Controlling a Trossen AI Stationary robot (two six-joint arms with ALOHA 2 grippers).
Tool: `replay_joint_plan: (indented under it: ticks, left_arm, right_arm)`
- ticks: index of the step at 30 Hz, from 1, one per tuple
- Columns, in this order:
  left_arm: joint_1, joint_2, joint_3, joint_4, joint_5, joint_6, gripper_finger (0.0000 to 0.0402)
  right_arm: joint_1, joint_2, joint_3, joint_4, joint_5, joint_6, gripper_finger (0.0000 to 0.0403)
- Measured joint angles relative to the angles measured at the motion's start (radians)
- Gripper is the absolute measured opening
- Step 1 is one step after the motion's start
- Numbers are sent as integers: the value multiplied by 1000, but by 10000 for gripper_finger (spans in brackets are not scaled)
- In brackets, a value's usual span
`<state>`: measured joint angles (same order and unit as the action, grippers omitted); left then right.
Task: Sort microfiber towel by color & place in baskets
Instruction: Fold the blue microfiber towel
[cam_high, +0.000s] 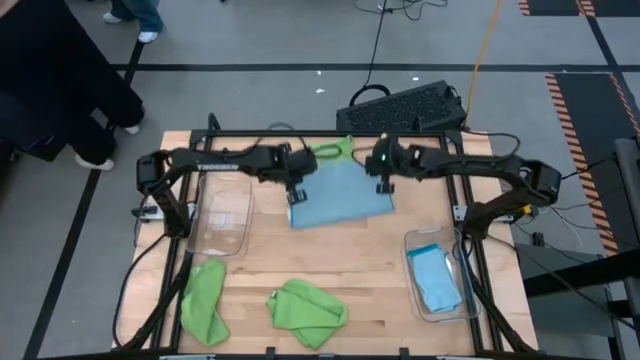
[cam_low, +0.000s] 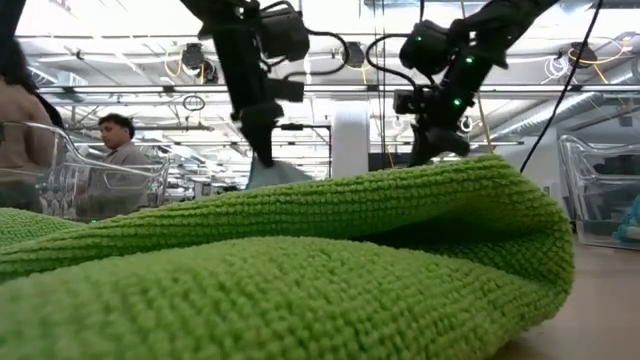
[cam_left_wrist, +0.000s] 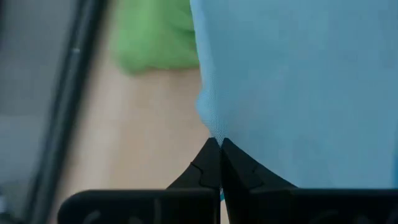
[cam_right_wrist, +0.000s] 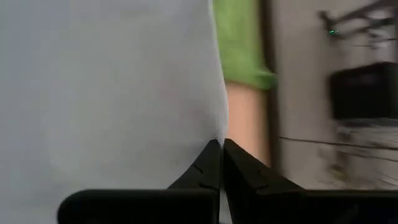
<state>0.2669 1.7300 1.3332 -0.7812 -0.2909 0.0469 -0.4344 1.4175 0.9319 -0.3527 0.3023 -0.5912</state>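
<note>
**A:** so where's everything sitting right now?

**B:** Blue towel (cam_high: 338, 196) is spread out near the back edge of the table (cam_high: 330, 265), about the middle. Left gripper (cam_high: 297, 190) is pinched tight on its left edge, right gripper (cam_high: 384, 186) is clamped on the right edge. Both wrist cams show the fingers closed right on the cloth.

**A:** and the green ones?

**B:** One green towel (cam_high: 332, 150) is right at the back edge, peeking out from behind the blue one. Two more along the front edge: one (cam_high: 204, 302) by the front-left corner, one (cam_high: 306, 312) crumpled around the front middle.

**A:** baskets?

**B:** Left basket (cam_high: 222, 214) sits by the left edge, looks like nothing's in it. Right basket (cam_high: 438, 276) is near the front-right corner with a folded blue towel (cam_high: 436, 280) inside.
</note>
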Motion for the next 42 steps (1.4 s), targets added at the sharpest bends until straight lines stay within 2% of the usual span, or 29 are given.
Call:
replay_joint_plan:
  ticks: [5,7,10,13,17,20,23,25,29,34,42]
  left_arm:
    - [59,-16,165,-125,-110,94,1]
    - [55,-29,220,-190,-114,103,1]
    - [24,-63,245,-240,-103,89,1]
    - [-23,-80,204,-292,-98,5,1]
    - [-125,-80,82,-282,-46,-109,1]
    - [-234,-79,-24,-199,55,-161,0]
    - [-351,-79,-98,-113,136,-220,0]
    - [-416,-79,-121,-76,142,-250,1]
    - [-491,-79,-157,0,151,-303,1]
    - [-518,-79,-167,54,267,-417,3]
    - [-559,-79,-167,186,348,-534,10]
  right_arm:
    - [-72,-67,104,-32,40,-91,1]
    - [-67,-113,130,-70,33,-75,1]
    - [-41,-190,135,-138,-34,-2,1]
    - [2,-252,81,-227,-63,103,0]
    - [108,-308,-80,-277,-130,288,0]
    - [241,-332,-205,-253,-226,455,0]
    - [389,-332,-273,-213,-252,581,0]
    - [463,-331,-295,-183,-247,630,0]
    - [533,-320,-306,-106,-238,683,0]
    - [557,-281,-306,-31,-251,693,5]
    - [605,-224,-307,-9,-357,699,17]
